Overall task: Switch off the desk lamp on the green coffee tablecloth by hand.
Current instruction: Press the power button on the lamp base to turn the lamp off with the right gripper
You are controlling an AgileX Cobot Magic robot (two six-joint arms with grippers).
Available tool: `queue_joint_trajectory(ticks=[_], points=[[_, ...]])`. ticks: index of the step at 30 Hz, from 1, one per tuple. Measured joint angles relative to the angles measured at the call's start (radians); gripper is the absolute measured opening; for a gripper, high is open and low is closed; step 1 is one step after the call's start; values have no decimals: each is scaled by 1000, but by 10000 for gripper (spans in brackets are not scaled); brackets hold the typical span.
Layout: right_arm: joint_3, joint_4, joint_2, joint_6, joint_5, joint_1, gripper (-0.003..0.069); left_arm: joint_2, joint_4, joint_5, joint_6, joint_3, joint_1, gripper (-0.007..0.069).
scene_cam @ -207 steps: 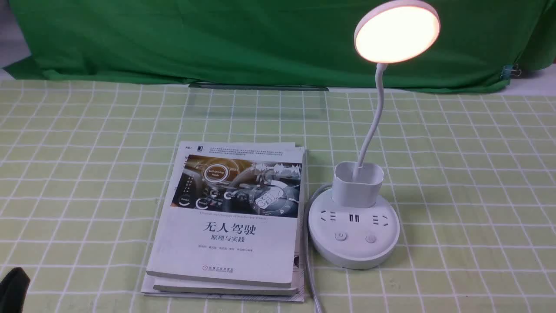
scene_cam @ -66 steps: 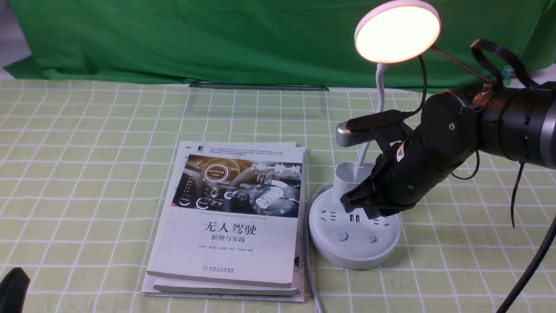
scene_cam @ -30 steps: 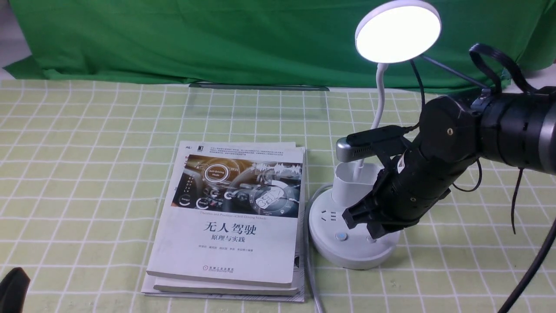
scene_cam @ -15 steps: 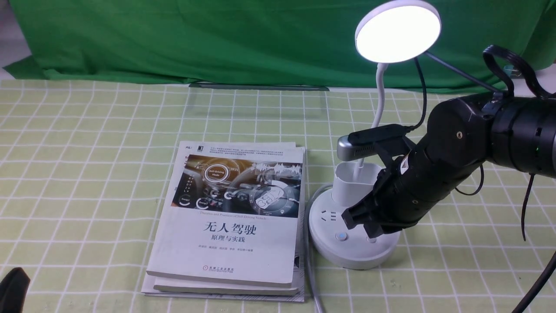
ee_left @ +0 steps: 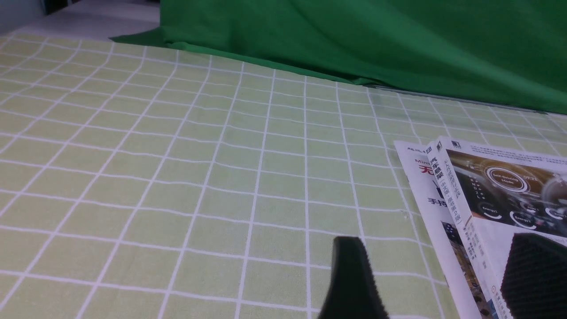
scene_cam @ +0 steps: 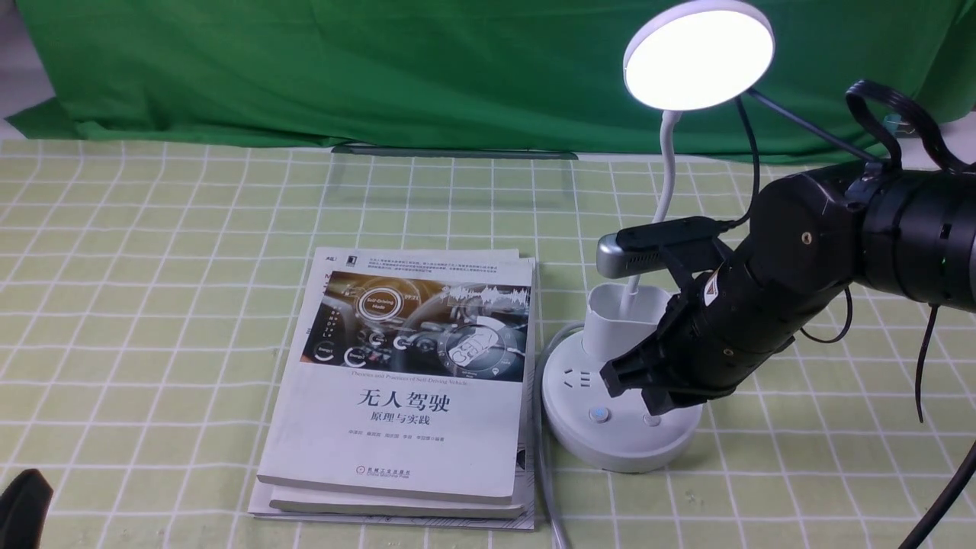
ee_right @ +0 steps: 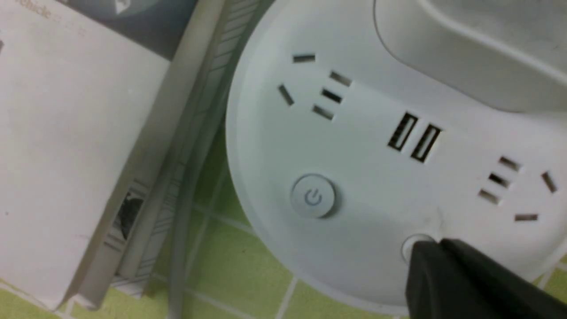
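The white desk lamp stands on the green coffee tablecloth [scene_cam: 152, 305]. Its disc head [scene_cam: 698, 55] glows white, above the thin neck, the cup holder [scene_cam: 621, 320] and the round base [scene_cam: 610, 446]. My right gripper [scene_cam: 654, 408] is shut, and its tips rest on the base's small right button [ee_right: 409, 246]. The power button [ee_right: 313, 196] beside it is uncovered and faintly lit blue. My left gripper [ee_left: 436, 248] is open and empty, low over the cloth at the near left [scene_cam: 23, 507], next to the books.
A stack of books [scene_cam: 404, 381] lies just left of the lamp base, also in the left wrist view [ee_left: 487, 199]. The lamp's grey cord [scene_cam: 543, 473] runs between them toward the front edge. A dark green backdrop cloth [scene_cam: 381, 69] hangs behind.
My right arm came in and lowered its shut tips onto the base's right button. The lamp's light went from warm orange to white. In the last half second it has barely moved.
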Motion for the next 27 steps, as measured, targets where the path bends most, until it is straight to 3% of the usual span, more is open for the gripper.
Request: queue_joint_trajectory(ticks=[27], points=[[-10,-11,59,-4,0,0,51,0,0,0,0,0,0,410]])
